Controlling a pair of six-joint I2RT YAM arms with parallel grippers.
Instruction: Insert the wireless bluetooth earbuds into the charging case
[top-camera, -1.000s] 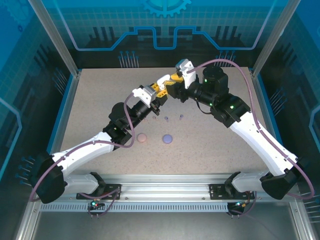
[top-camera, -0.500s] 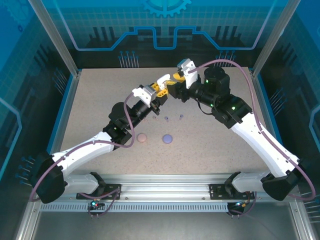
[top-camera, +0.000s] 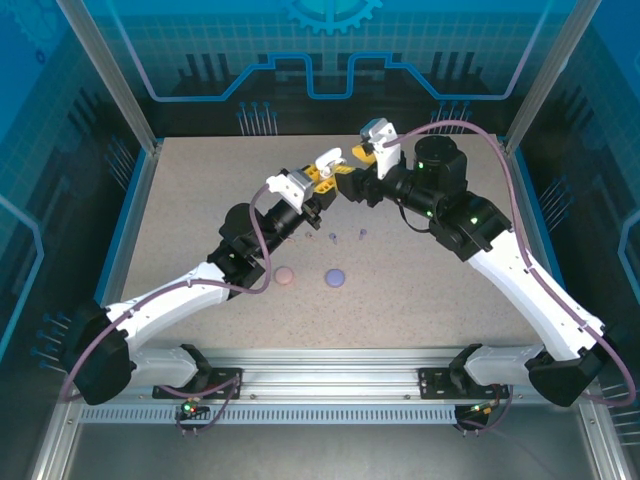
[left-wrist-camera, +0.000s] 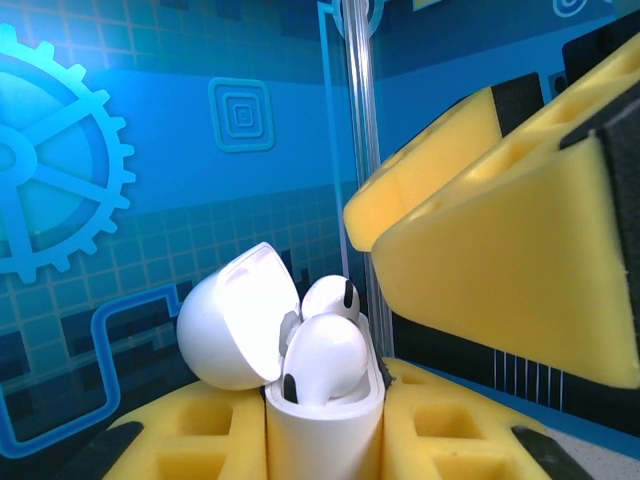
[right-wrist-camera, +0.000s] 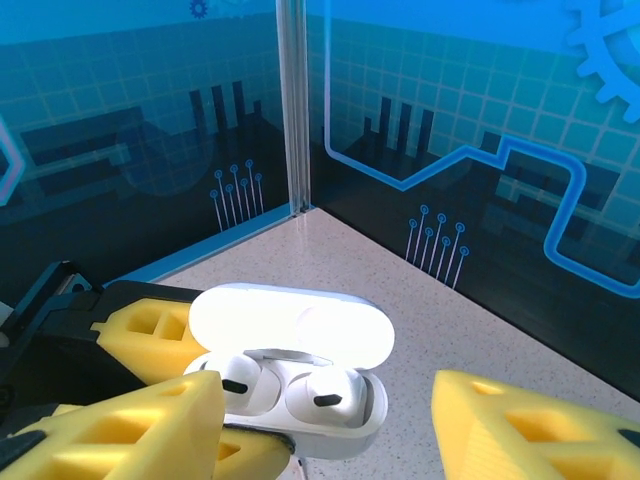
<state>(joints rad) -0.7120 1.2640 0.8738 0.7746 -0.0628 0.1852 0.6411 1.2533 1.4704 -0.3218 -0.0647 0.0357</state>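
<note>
Both arms reach inward, tips nearly meeting: the left claw (top-camera: 322, 178) clamps an open white charging case (right-wrist-camera: 290, 322), the right claw (top-camera: 352, 168) gapes.

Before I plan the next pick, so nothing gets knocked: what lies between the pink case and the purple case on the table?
Nothing; the top external view shows bare speckled table between the pink case and the purple case.
</note>
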